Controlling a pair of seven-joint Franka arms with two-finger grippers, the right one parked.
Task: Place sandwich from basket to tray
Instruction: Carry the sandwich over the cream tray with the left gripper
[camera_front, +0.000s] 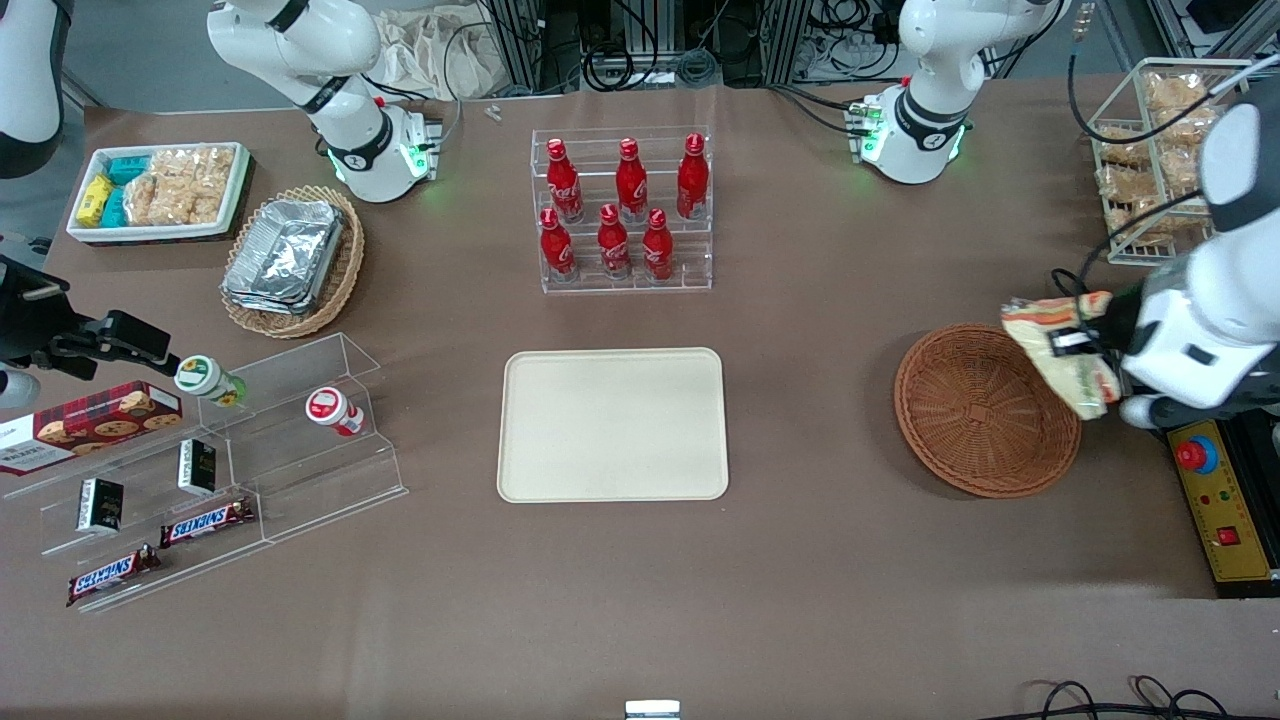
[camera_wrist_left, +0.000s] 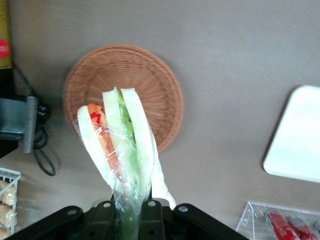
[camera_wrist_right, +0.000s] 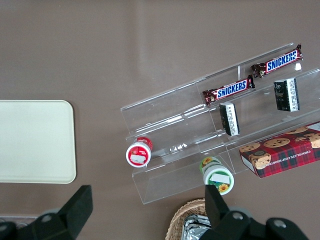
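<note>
The gripper (camera_front: 1075, 343) is clenched on the sandwich (camera_wrist_left: 120, 142), holding it above the basket's (camera_front: 975, 415) rim.

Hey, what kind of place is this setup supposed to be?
Likely a lab mock-up of a snack shop: cola bottles on an acrylic rack, Snickers bars on shelves, while the gripper holds a sandwich above the basket.

gripper (camera_front: 1075, 345) fingers hidden by sandwich (camera_front: 1062, 352) — tray (camera_wrist_left: 296, 145) cut off
</note>
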